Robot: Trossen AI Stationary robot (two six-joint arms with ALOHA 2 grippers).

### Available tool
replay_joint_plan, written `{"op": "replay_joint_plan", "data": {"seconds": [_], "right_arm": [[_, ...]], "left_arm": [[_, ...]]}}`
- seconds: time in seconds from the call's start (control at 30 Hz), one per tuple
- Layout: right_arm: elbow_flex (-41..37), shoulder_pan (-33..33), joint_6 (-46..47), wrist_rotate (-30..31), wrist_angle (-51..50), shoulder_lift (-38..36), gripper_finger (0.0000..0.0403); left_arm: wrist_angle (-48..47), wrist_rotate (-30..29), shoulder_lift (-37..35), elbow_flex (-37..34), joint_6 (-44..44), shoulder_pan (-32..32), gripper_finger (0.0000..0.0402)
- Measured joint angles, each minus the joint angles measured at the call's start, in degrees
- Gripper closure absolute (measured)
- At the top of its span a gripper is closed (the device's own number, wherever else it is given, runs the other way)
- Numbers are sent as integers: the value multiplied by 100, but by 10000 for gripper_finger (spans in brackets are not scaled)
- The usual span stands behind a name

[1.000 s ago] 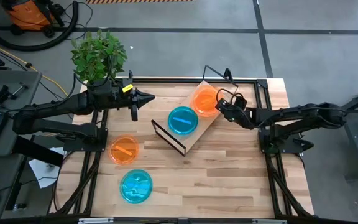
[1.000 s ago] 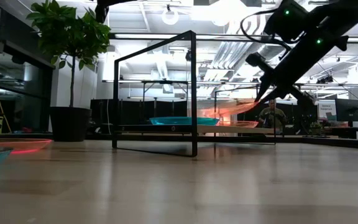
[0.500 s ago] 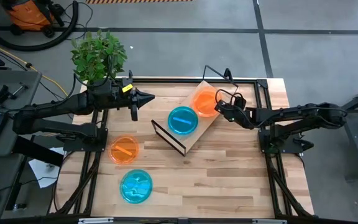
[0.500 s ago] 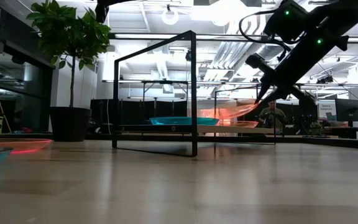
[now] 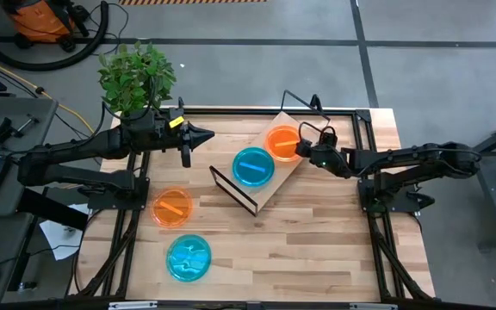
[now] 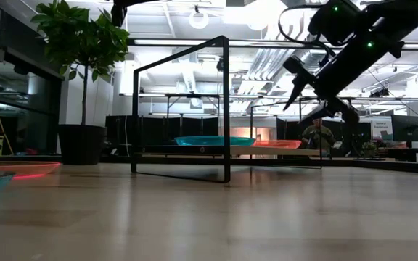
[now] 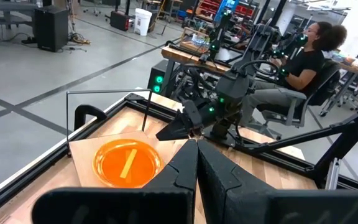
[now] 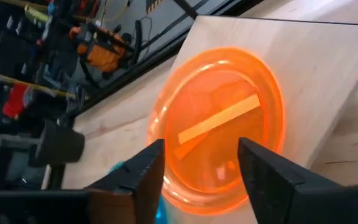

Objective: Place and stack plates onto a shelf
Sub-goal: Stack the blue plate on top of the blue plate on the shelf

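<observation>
We see the right claw (image 5: 303, 145) spread wide, hanging just above the shelf (image 5: 261, 168), holding nothing. In the low view its fingers (image 6: 294, 88) stand clear above the board. An orange plate (image 5: 282, 142) lies flat on the shelf, right in front of and below the claw, under the fingertips; in the right wrist view the plate (image 8: 219, 130) shows between the two fingers, not pinched. A cyan plate (image 5: 252, 166) sits on the same shelf, just beyond the orange one on the side away from the right claw; we can't tell whether the two rims touch.

The left claw (image 5: 186, 158) is pressed together and empty, held up over the counter (image 5: 317, 232) near the potted plant (image 5: 136, 76), well apart from the shelf. From it, the shelf lies out ahead.

Two more plates lie on the counter, off the shelf: a second orange plate (image 5: 172, 207) and a second cyan plate (image 5: 189, 257), close together, both on the left claw's side and well apart from the right claw.

A seated person (image 7: 306, 59) shows beyond the counter in the left wrist view.
</observation>
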Motion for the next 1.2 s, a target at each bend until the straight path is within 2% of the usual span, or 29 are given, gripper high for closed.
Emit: {"op": "replay_joint_plan", "data": {"seconds": [0.2, 0.3, 0.4, 0.57, 0.63, 0.8, 0.97, 1.2], "right_arm": [[0, 0, -103, -154, -44, -134, 202], [-2, 35, -860, -409, 207, -405, 203], [-1, 107, -1858, -971, 746, -797, 203], [0, 339, -3376, -2355, 2066, -1484, 203], [0, 461, -3725, -2605, 2462, -1705, 203], [0, 713, -4483, -2509, 2730, -2043, 203], [0, 769, -4977, -2477, 2743, -2033, 203], [-1, 769, -5256, -2469, 2754, -2000, 203]], "left_arm": [[-1, 0, 0, 0, 0, 0, 401], [-8, 0, 0, 0, -3, 0, 401], [-32, 0, 0, 0, -102, 0, 401], [-60, 3, 0, 0, -155, -2, 401], [-10, 66, -2, 0, -151, -2, 401], [38, 175, -2, 0, -103, -2, 401], [43, 173, -2, 0, -104, -2, 401], [41, 149, -2, 0, -132, -2, 401]]}}
